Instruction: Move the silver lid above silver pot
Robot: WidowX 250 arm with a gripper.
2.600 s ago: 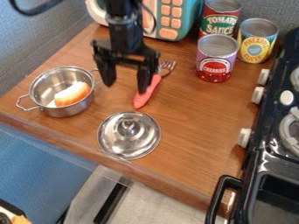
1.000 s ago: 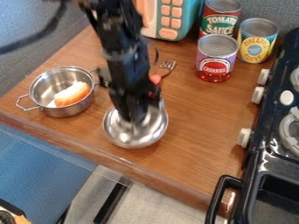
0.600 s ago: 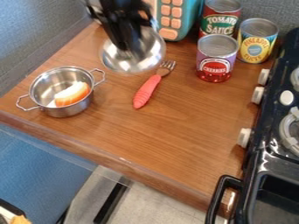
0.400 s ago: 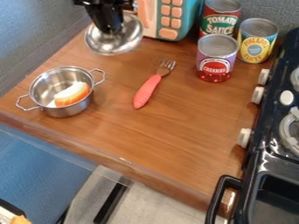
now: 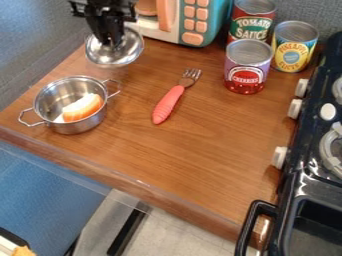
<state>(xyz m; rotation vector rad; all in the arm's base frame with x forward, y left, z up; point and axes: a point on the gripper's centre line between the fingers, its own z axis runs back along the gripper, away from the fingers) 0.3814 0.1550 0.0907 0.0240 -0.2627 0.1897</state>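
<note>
We see the black two-finger gripper (image 5: 112,44) hanging downward at upper left, its claw pinching the round silver metal lid (image 5: 117,56) aloft, near the two-handled silver metal pot (image 5: 77,127).

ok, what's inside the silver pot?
An orange-and-white food piece lies in the silver pot, bare metal showing beside it. Whatever is directly under the piece is covered; can't tell.

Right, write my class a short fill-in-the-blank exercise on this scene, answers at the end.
The silver pot stands uncovered while the end effector holds its ____. The pink-handled utensil on the counter is a ____. Near the stove stand ____ cans.

Missing words: lid; fork; three.
</note>
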